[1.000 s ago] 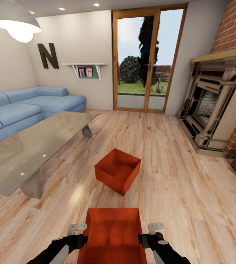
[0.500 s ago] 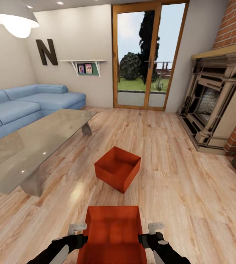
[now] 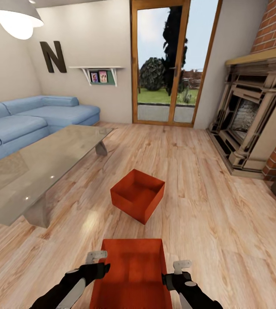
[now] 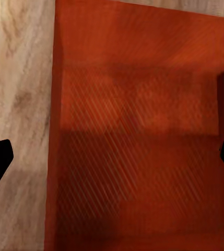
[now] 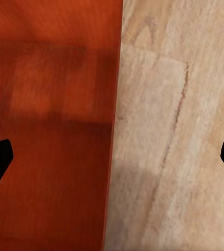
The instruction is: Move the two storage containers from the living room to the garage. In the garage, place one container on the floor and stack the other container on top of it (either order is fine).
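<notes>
Orange-red open-top rectangular near bin [image 3: 131, 274] sitting on wood floor [image 3: 223, 223] | left gripper [image 3: 95, 256] and right gripper [image 3: 181, 266] flanking it, fingers apart | step: grasping first bin | next: closing on both walls, lifting level | second orange-red bin [image 3: 138, 195] waiting farther off

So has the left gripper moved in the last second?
Yes. The left gripper has shifted up and inward against the near bin, now over its left wall, while the right gripper sits over the right wall.

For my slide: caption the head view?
Two grippers flank an orange-red open-top bin; its twin sits ahead on light wood planks.
</notes>
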### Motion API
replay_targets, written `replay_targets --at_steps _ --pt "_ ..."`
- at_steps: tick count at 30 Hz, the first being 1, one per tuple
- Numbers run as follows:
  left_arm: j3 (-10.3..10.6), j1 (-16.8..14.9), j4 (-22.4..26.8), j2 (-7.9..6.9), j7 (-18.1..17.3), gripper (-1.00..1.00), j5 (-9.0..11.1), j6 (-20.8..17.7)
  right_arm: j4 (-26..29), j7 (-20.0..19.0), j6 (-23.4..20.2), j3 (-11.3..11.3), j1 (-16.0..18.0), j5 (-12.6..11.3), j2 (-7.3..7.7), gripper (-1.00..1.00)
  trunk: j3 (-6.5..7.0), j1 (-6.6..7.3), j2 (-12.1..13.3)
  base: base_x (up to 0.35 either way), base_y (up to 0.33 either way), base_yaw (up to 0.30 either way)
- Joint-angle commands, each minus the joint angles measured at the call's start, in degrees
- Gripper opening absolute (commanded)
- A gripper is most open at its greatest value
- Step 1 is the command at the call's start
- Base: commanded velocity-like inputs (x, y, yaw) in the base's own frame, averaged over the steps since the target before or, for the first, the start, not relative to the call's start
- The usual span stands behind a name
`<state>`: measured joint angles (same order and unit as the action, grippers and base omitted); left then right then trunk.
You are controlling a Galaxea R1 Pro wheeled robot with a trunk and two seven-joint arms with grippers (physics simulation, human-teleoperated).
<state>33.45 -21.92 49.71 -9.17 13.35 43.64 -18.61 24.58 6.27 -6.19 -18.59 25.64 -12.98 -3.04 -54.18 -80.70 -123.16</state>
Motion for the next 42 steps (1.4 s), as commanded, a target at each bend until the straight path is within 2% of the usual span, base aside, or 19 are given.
replay_targets --at_steps 1,5,9,15,28,33,38,42 --pt "0.08 -0.05 1.25 -0.22 0.59 1.0 0.33 -0.14 0.12 0.5 -0.28 -0.48 0.03 -0.56 0.05 1.0 -0.12 0.01 -0.02 0.0 0.0 0.0" --pt "-0.94 -0.05 2.36 -1.04 0.61 1.0 -0.04 -0.18 0.12 0.5 -0.3 -0.48 0.03 -0.55 0.05 1.0 -0.38 0.01 -0.02 0.0 0.0 0.0" --pt "-1.45 -0.05 0.68 -1.48 0.64 1.0 -0.29 -0.07 0.12 0.5 -0.31 -0.48 0.03 -0.55 0.05 1.0 -0.64 0.01 -0.02 0.0 0.0 0.0" --pt "-1.67 -0.05 -0.56 -1.62 0.7 1.0 -1.48 -0.03 0.12 0.5 -0.31 -0.5 0.03 -0.55 0.05 1.0 -1.02 0.01 -0.02 0.0 0.0 0.0" --pt "-1.54 -0.05 -0.77 -1.58 1.13 1.0 -1.89 -0.17 0.12 0.5 -0.31 -0.52 0.03 -0.55 0.05 1.0 -1.84 0.01 -0.02 0.0 0.0 0.0" --pt "-1.43 -0.05 -2.11 -1.47 3.62 1.0 -1.89 -0.19 0.12 0.5 -0.33 -0.55 0.03 -0.55 0.05 1.0 -2.16 0.01 -0.02 0.0 0.0 0.0" --pt "-1.38 -0.55 -2.52 -1.23 7.74 1.0 -1.9 -0.44 0.12 0.5 -0.35 -0.55 0.03 -0.55 0.05 1.0 -2.47 0.01 -0.02 0.0 0.0 0.0" --pt "-1.37 -1.04 -2.74 -1.16 8.35 1.0 -1.84 -0.51 0.12 0.5 -0.32 -0.56 0.03 -0.55 0.05 1.0 -2.73 0.01 -0.02 0.0 0.0 0.0"
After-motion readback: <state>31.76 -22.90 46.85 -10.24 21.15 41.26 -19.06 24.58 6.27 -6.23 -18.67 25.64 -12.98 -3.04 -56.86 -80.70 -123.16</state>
